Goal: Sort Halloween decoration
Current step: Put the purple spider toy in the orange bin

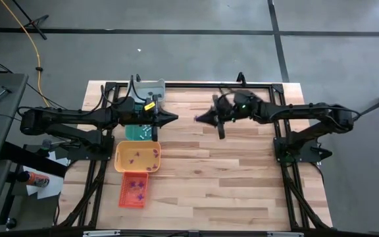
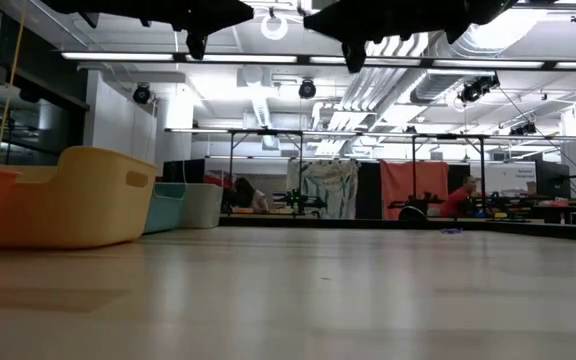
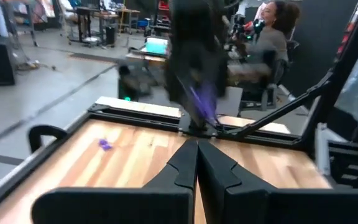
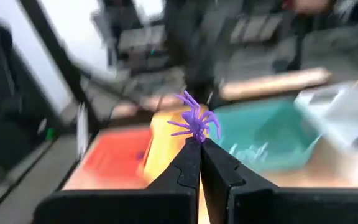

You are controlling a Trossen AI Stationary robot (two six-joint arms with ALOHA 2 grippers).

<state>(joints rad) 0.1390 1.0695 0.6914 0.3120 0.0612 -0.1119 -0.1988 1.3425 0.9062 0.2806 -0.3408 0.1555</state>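
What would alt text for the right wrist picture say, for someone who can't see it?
The right gripper is shut on a purple spider trinket. Beyond it, blurred, sit orange, yellow, teal and grey trays.

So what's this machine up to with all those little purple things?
It is sorting tiny Halloween trinkets into coloured trays. The right gripper, raised over the middle of the table, is shut on a purple spider. The left gripper faces it, shut and empty. The yellow tray and orange tray already hold purple pieces, and one more purple trinket lies loose on the table.
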